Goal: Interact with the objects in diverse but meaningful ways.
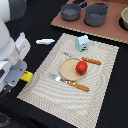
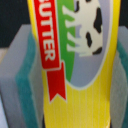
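Fingers (image 2: 22, 75) flank the yellow butter box (image 2: 80, 75) clamped between them.

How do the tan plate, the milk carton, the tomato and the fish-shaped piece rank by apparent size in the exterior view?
1. Tan plate
2. Milk carton
3. Tomato and fish-shaped piece: look about equal, one round, one slim, so I cannot rank them.
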